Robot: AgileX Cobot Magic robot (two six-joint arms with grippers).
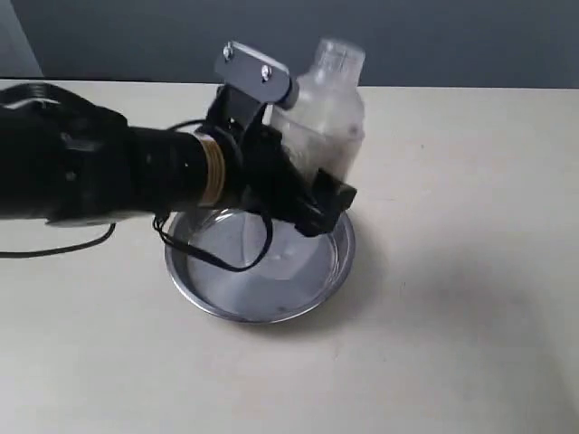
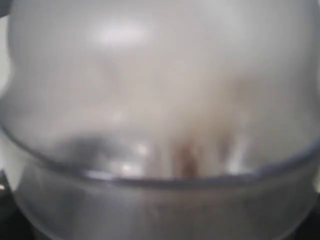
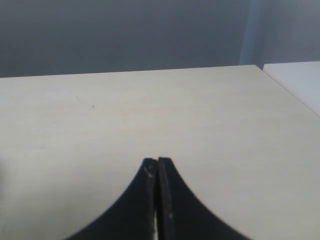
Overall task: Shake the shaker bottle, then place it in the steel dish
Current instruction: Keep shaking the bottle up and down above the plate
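In the exterior view, the shaker bottle [image 1: 333, 108] is seen roughly upright with its cap towards twelve o'clock. It is clasped about its lower body by the left fingers [image 1: 333, 193], which are closed on it, and the arm reaches in from nine o'clock. The bottle is placed over the one o'clock rim of the steel dish [image 1: 194, 287], which lies flat on the desk [image 1: 470, 325]. The bottle's base is hidden by the fingers, so its clearance above the rim cannot be told. A slack cable [image 1: 215, 259] hangs low over the dish's nine o'clock side.

Several risks are judged from here. The smooth plastic could slip in the grip under hard shaking, and granules could be thrown out through the cap. If the bottle is lowered where it hangs, its base could land on the sloped rim and topple. The dish could also be dragged by the cable.

In the left wrist view, the frame is filled by the blurred bottle, with brownish granules faintly shown. The fingers cannot be made out there, and the bottle is judged to sit deep between them.

In the right wrist view, the right fingers [image 3: 150, 200] are pressed together, empty, above the desk. Neither bottle nor dish is shown.
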